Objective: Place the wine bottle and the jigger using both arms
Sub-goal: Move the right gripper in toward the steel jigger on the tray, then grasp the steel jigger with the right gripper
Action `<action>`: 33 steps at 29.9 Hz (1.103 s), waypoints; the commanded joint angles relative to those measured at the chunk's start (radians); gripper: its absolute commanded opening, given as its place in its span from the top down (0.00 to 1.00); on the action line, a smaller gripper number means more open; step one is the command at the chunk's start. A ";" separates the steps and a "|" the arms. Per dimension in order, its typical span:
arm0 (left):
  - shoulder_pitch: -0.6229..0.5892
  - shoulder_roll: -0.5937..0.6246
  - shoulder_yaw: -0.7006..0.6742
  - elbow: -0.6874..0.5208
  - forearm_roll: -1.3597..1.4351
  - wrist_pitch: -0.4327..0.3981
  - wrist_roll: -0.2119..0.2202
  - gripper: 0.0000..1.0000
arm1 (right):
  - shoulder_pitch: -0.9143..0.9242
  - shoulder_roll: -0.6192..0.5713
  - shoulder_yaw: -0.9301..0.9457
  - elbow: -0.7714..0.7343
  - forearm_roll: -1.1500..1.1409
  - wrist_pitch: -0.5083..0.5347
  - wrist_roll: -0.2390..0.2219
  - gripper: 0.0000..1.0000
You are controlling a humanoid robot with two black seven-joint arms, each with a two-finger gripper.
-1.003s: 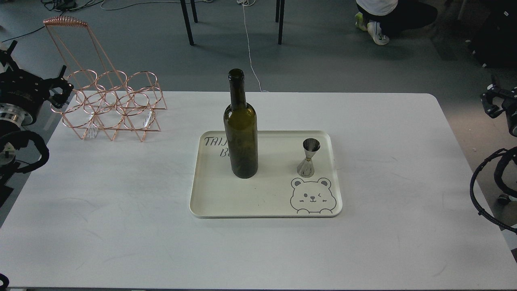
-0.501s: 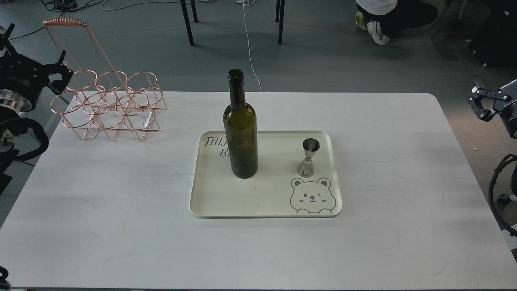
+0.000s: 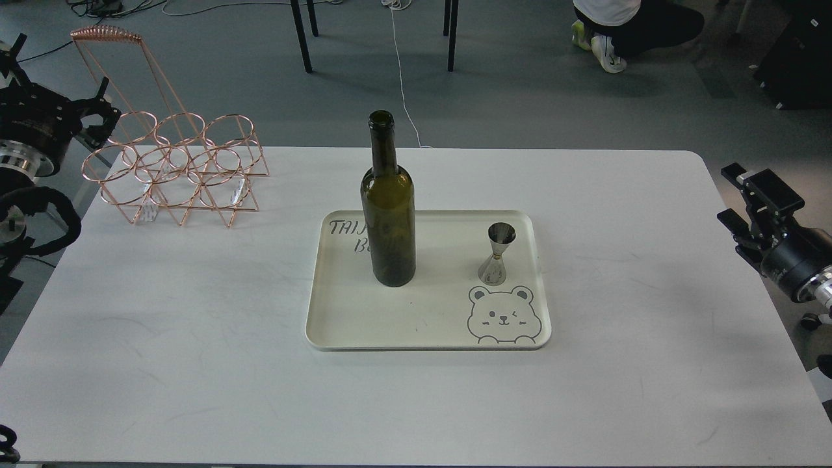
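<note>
The wine bottle (image 3: pixel 388 214), dark olive-green and unlabelled, stands upright on the left half of a cream tray (image 3: pixel 313 325). The jigger (image 3: pixel 497 255), small and silver, stands upright on the tray's right side, above a bear drawing. My left gripper (image 3: pixel 97 110) is at the far left edge, beside the copper rack, open and empty. My right gripper (image 3: pixel 741 198) hovers at the table's right edge, open and empty, well to the right of the jigger. Neither gripper touches anything.
A copper wire bottle rack (image 3: pixel 175 162) with a tall handle stands at the table's back left corner. The white table (image 3: pixel 195 364) bears the tray in its middle. Chair legs (image 3: pixel 300 36), cables and a crouching person (image 3: pixel 624 26) are on the floor beyond.
My right arm has swung down and inward over the table's right edge. My left gripper has risen slightly beside the rack. The bottle, jigger and tray have not moved.
</note>
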 commanded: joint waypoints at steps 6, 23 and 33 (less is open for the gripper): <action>0.002 0.002 0.001 0.000 0.001 0.000 0.000 0.02 | 0.010 0.120 -0.002 -0.016 -0.574 -0.115 0.000 0.02; 0.002 0.031 -0.002 0.000 0.000 -0.002 -0.002 0.02 | 0.306 0.466 -0.450 -0.416 -1.047 -0.370 0.000 0.05; 0.002 0.037 -0.001 0.000 0.001 -0.002 0.000 0.02 | 0.340 0.631 -0.465 -0.548 -1.047 -0.370 0.000 0.13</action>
